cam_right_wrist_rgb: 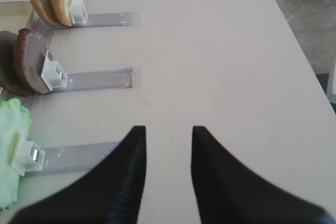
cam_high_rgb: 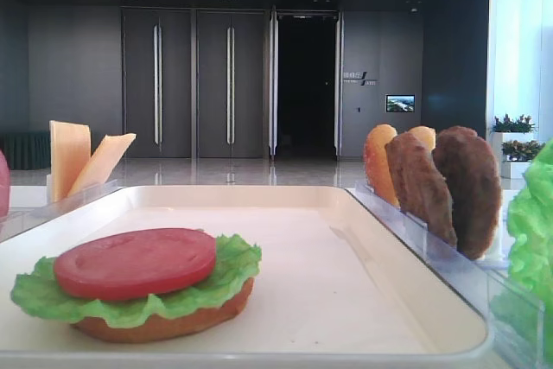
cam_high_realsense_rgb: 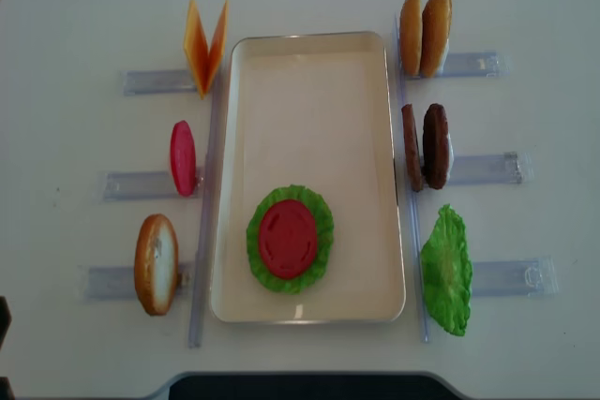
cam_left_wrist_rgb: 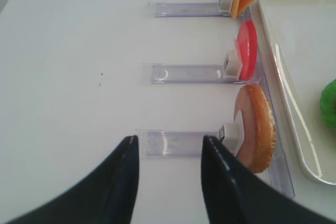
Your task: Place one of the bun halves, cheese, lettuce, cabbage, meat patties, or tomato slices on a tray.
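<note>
Okay, I saw the cream tray (cam_high_realsense_rgb: 309, 58) at table centre, a stack at its 6 o'clock end: bun half (cam_high_rgb: 173, 324) under lettuce leaf (cam_high_realsense_rgb: 323, 222) under tomato slice (cam_high_realsense_rgb: 287, 238). At 9 o'clock stood cheese slices (cam_high_realsense_rgb: 205, 47), a spare tomato slice (cam_high_realsense_rgb: 183, 157) and a bun half (cam_high_realsense_rgb: 156, 263) in clear racks (cam_left_wrist_rgb: 184, 73). At 3 o'clock: two bun halves (cam_high_realsense_rgb: 424, 33), meat patties (cam_high_realsense_rgb: 427, 146), another lettuce leaf (cam_high_realsense_rgb: 445, 271). Left gripper (cam_left_wrist_rgb: 168, 153) hung over bare table, jaws apart, holding nothing; right gripper (cam_right_wrist_rgb: 168, 142) likewise parted and empty.
</note>
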Robot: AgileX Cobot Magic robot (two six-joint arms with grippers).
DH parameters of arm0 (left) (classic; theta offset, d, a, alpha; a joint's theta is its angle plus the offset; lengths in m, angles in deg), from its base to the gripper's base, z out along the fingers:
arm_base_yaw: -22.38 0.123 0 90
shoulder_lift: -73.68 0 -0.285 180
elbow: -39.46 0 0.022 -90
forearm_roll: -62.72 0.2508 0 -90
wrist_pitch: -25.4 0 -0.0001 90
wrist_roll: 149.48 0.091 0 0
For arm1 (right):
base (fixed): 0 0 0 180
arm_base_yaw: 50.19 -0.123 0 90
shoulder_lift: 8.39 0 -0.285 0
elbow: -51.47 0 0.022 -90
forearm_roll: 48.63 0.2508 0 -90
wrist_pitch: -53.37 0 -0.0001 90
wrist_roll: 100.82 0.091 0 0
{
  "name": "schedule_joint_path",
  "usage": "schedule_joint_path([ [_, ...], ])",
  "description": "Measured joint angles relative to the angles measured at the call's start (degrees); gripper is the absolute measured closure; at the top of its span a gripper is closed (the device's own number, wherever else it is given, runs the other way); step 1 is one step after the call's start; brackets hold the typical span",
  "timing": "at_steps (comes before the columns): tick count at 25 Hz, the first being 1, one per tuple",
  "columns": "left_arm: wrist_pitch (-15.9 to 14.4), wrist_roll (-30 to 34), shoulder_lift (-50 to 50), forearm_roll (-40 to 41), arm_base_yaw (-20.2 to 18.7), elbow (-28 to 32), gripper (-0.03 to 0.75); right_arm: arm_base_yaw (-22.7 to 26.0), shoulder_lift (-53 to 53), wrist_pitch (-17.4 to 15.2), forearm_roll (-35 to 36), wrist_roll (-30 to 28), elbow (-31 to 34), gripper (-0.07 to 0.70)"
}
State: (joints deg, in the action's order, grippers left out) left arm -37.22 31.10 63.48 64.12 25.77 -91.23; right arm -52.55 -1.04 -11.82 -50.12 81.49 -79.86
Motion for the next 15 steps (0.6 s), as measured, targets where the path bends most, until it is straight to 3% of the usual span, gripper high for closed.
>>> schedule_joint_path([
  [15, -0.05, 0.0, 3.34, 0.0, 0.0, 0.0, 0.477, 0.0, 0.0, 0.0, 0.0, 0.0, 0.0, 0.393],
])
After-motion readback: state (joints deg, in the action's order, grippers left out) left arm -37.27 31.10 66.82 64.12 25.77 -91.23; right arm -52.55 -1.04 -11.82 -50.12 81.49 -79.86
